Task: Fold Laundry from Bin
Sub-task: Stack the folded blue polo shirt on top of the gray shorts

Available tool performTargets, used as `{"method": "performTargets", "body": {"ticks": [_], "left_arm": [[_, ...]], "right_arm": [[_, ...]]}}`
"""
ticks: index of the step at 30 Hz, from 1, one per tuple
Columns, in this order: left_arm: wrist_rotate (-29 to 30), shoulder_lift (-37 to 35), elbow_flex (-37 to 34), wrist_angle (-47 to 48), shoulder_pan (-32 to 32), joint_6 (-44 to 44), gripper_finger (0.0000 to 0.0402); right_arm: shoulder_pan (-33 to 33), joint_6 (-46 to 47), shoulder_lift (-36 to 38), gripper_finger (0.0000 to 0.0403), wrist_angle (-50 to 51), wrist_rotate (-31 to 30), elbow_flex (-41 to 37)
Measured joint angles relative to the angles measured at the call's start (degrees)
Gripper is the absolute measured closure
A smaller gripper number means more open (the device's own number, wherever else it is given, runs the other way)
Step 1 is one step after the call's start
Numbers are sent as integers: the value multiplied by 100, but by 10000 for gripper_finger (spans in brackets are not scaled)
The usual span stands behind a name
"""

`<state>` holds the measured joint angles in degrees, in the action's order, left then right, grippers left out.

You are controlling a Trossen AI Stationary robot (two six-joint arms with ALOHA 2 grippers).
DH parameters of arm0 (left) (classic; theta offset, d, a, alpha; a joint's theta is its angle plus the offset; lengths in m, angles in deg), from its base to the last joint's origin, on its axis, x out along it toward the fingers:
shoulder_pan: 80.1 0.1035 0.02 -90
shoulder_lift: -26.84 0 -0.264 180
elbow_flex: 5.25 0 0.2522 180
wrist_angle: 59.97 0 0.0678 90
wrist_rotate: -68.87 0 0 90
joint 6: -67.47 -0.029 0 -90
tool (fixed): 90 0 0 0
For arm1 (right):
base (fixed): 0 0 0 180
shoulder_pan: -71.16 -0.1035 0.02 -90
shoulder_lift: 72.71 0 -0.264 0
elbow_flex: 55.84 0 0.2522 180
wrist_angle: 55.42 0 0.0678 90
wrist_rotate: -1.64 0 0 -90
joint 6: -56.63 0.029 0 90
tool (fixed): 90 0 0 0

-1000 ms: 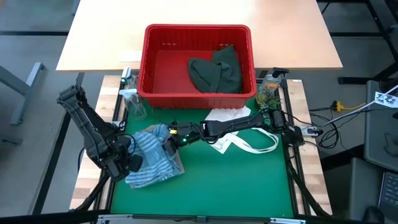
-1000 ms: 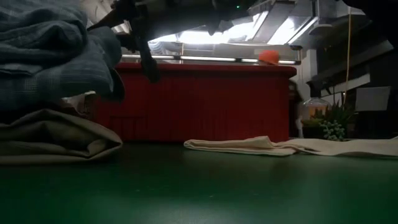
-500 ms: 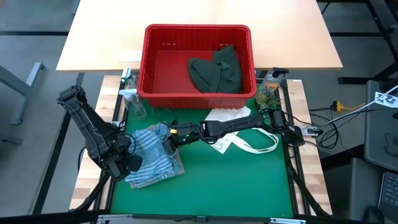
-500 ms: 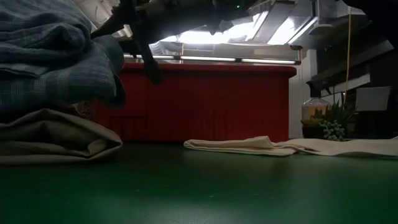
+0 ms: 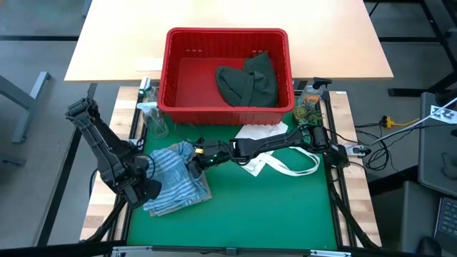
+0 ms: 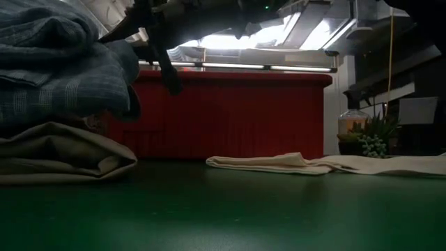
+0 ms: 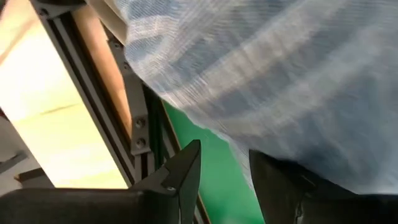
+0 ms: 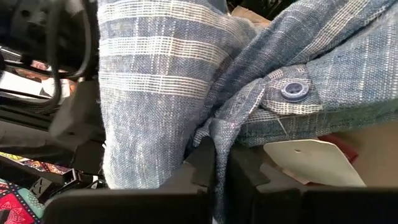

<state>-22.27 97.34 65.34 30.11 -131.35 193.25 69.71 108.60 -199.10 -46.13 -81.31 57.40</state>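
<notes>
The blue-white striped shirt (image 5: 173, 178) lies bunched on the tan garment (image 6: 63, 150) at the mat's left. My right gripper (image 5: 194, 161) reaches in from the table's right and is shut on the shirt's right edge. At the shirt's left edge my left gripper (image 7: 224, 149) points down, open, with green mat showing in the gap. The red bin (image 5: 175, 78) stands at the far side with a dark green garment (image 5: 248, 80) inside it. My left gripper has one finger (image 7: 273, 183) beside the shirt's left edge; whether it touches the cloth, I cannot tell. My right gripper pinches a fold of the striped shirt (image 8: 214, 127) next to a button between its two fingers. It comes from the table's right, slanting slightly down. The cloth hangs slack around the fingers, above the tan garment.
A flat white tote bag (image 5: 282, 163) with loop handles lies on the mat under my right arm, just before the bin. A clear bottle (image 5: 152, 118) stands at the bin's left corner, a small plant (image 5: 308, 107) at its right.
The shirt's hanging part beside my right gripper has sagged a little lower. Both arms have kept their places.
</notes>
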Motion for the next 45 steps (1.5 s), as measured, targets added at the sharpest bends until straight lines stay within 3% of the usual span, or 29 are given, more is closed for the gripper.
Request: {"method": "performTargets", "body": {"ticks": [15,23,35,45], "left_arm": [[101,0,752,-115,-550,-29,290],[992,0,752,-362,-760,-21,290],[1918,-1,752,-296,-758,-470,290],[2024,0,752,62,-753,-488,290]], "right_arm": [[156,-149,13,246,413,165,-3],[552,-187,29,252,464,522,-4],[873,-1204,330,253,1416,704,-9],[422,-2450,874,253,958,673,-4]]}}
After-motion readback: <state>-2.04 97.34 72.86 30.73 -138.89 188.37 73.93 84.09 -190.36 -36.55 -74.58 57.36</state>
